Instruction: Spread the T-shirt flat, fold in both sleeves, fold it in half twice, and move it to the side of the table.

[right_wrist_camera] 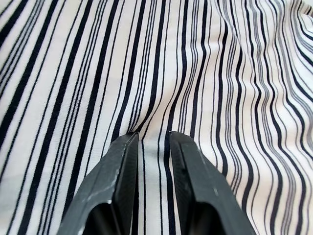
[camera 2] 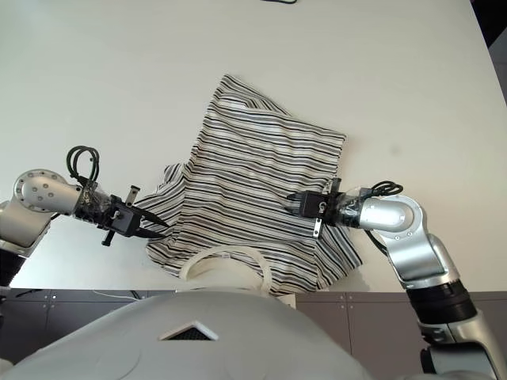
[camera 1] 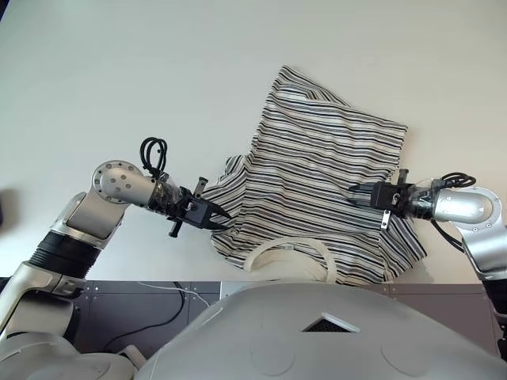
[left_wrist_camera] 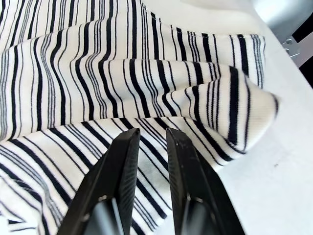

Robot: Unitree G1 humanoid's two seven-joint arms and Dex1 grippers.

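Observation:
A black-and-white striped T-shirt [camera 1: 317,150] lies crumpled on the white table [camera 1: 119,79], its white collar [camera 1: 273,255] toward the near edge. My left gripper [camera 1: 222,220] sits at the shirt's left side beside a folded-over sleeve [left_wrist_camera: 230,112]. Its fingers [left_wrist_camera: 124,161] stand slightly apart over the cloth. My right gripper [camera 1: 352,190] is over the right part of the shirt's body. In the right wrist view the cloth [right_wrist_camera: 220,73] puckers toward its tips [right_wrist_camera: 154,133], which are apart just over the fabric.
Bare white tabletop extends far behind and to the left of the shirt. The table's near edge [camera 1: 119,277] runs just below the shirt's collar, with a dark frame and cables underneath it.

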